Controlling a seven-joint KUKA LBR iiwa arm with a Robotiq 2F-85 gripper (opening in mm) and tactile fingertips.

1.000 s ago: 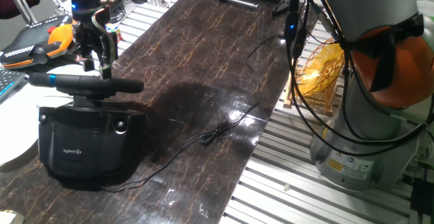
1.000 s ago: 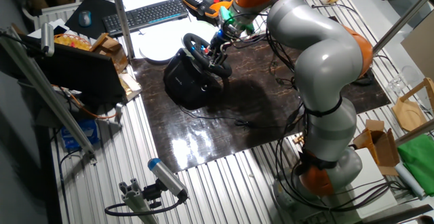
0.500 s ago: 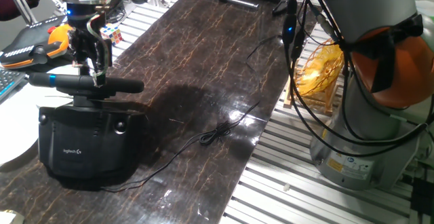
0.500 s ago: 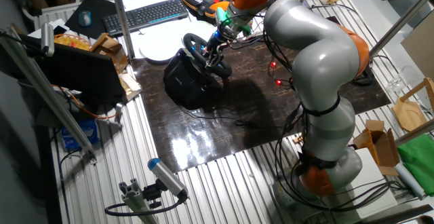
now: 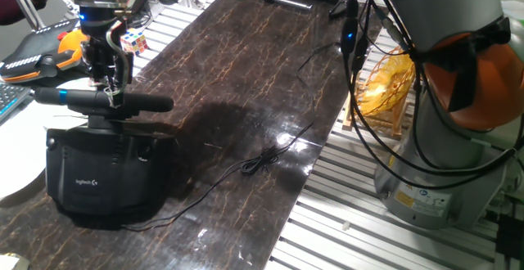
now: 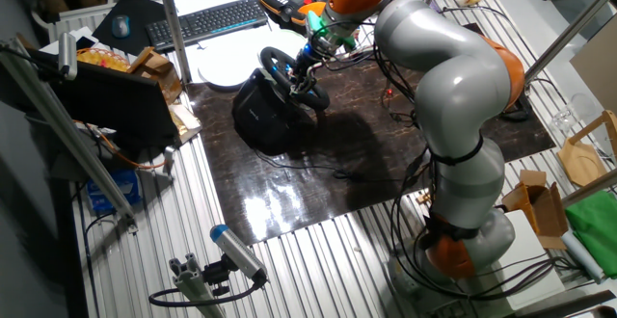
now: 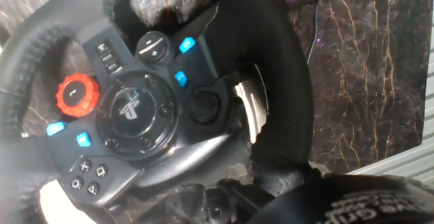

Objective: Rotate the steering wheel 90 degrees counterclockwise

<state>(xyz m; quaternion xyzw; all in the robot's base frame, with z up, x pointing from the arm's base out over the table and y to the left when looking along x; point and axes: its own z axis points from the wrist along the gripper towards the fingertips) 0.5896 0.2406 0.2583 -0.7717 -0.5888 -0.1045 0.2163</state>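
Observation:
The black steering wheel (image 5: 139, 103) shows edge-on atop its boxy black base (image 5: 98, 180), which bears a white Logitech logo, at the table's left end. It also shows in the other fixed view (image 6: 281, 68). My gripper (image 5: 109, 96) hangs tilted over the wheel with its fingers down at the rim's far side; it also shows in the other fixed view (image 6: 307, 60). The hand view is filled by the wheel's padded rim (image 7: 285, 81) and its hub (image 7: 132, 108) with blue buttons and a red dial. The fingertips are hidden, so their closure is unclear.
An orange-and-black device (image 5: 49, 49) and a colour cube (image 5: 135, 39) lie just behind the wheel. A thin black cable (image 5: 262, 159) runs across the dark marbled table (image 5: 246, 74). A white plate (image 6: 227, 67) and a keyboard (image 6: 207, 19) lie beyond the wheel. My arm's base (image 5: 442, 155) stands at right.
The gripper stayed nearly still at the wheel's rim over the last second. The wheel itself shows no visible turn.

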